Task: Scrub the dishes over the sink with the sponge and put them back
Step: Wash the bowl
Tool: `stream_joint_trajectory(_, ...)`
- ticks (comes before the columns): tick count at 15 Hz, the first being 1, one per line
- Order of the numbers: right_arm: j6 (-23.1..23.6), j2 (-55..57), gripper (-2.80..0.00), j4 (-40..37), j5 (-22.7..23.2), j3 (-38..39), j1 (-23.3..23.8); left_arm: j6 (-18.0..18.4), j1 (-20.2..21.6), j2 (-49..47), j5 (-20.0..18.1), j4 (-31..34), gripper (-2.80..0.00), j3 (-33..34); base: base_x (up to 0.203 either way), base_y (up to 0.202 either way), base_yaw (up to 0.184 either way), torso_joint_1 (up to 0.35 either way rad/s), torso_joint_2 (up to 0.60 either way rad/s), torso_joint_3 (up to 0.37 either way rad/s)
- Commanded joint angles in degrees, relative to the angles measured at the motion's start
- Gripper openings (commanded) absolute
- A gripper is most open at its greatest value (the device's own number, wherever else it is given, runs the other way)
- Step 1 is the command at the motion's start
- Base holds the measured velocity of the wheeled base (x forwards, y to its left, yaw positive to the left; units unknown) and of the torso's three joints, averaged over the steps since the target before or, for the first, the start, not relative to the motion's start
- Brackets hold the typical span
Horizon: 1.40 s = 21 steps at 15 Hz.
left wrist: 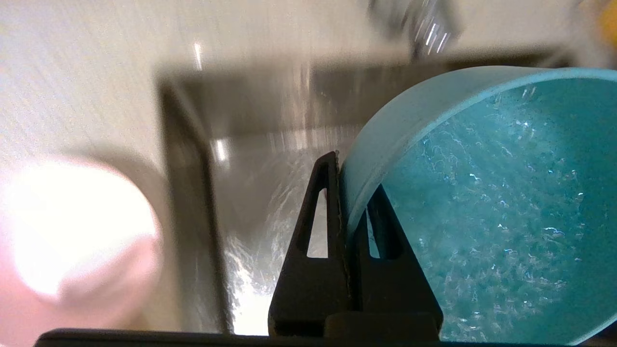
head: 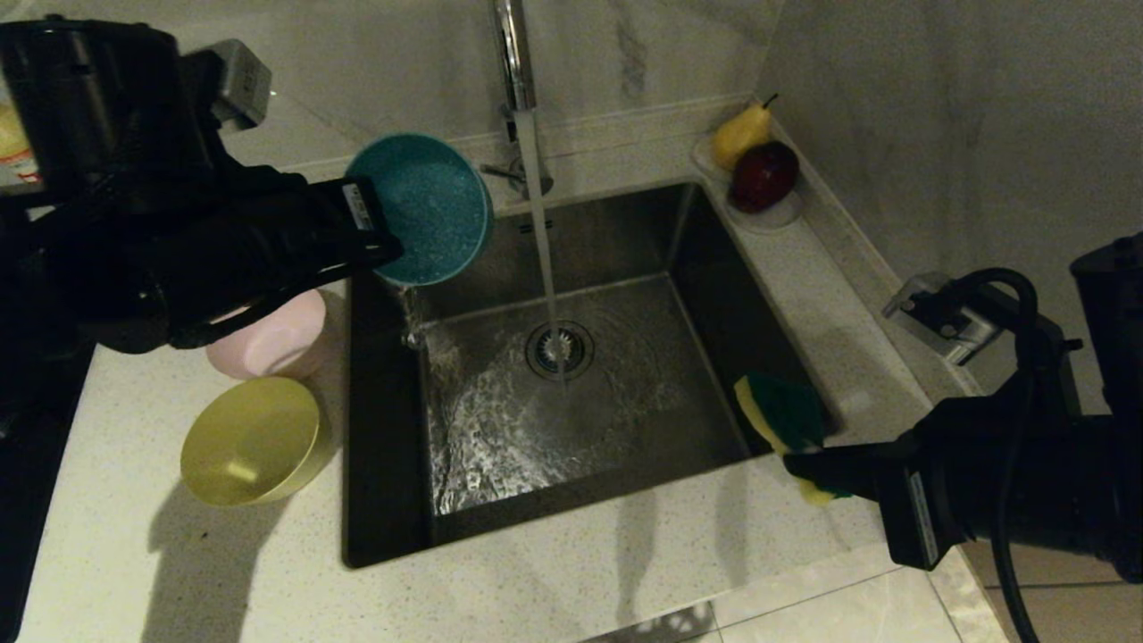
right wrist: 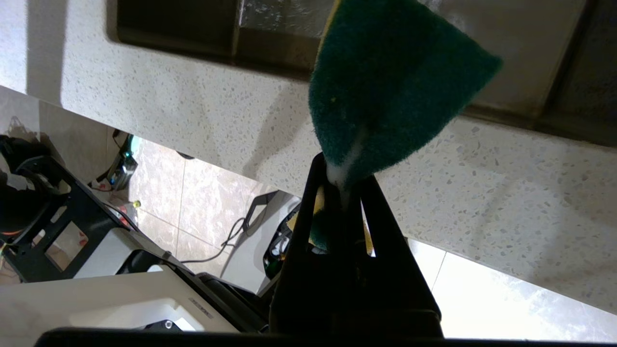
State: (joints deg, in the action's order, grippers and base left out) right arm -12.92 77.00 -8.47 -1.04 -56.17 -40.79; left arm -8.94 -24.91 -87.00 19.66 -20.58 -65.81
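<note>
At the far left the yellow bowl (head: pixel 254 439) and the pink bowl (head: pixel 272 338) sit on the tabletop (head: pixel 179 554) just beside the sink's left rim, right under the left arm; if that arm comes down carelessly to put its load back, it could knock either one. The left hand (head: pixel 379 234) is clamped on the rim of the blue bowl (head: pixel 429 207), tipped over the sink (head: pixel 571 375) and spilling water down its left wall; a wet thin rim in a two-finger pinch may slip. The tap (head: pixel 511 54) runs into the drain between the arms, so splashing is likely. To the right, the right hand (head: pixel 804 464) is pinched on the sponge (head: pixel 781 413) over the sink's front right corner, well apart from the bowl. A small dish of fruit (head: pixel 755 165) stands behind.
</note>
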Motion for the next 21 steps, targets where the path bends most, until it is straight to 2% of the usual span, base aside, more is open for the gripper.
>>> stream_joint_trajectory(1,-0.12,0.71,-2.8,-0.05,-0.01,0.01,-0.08,3.02,0.34,4.8,-0.27,-13.38,-2.8,6.14,0.0,0.0,0.0,0.0,0.0,0.0)
stream_joint_trajectory(3,-0.17,0.96,-2.8,-0.05,0.08,0.01,-0.17,3.99,0.3,6.14,-1.97,-18.24,-2.8,8.67,0.0,0.0,0.0,0.0,0.0,0.0)
stream_joint_trajectory(6,-0.26,1.94,-2.8,0.24,1.41,0.11,-0.26,4.38,0.3,9.11,-5.17,-21.35,-2.8,10.52,0.0,0.0,0.0,0.0,0.0,0.0)
stream_joint_trajectory(11,-0.16,3.34,-2.8,3.73,1.66,1.42,-0.26,7.05,0.3,15.28,-11.67,-28.24,-2.8,14.87,0.0,0.0,0.0,0.0,0.0,0.0)
stream_joint_trajectory(21,-0.17,2.72,-2.8,3.73,1.75,2.3,-0.52,7.58,0.3,21.08,-12.67,-28.27,-2.8,15.8,0.0,0.0,0.0,0.0,0.0,0.0)
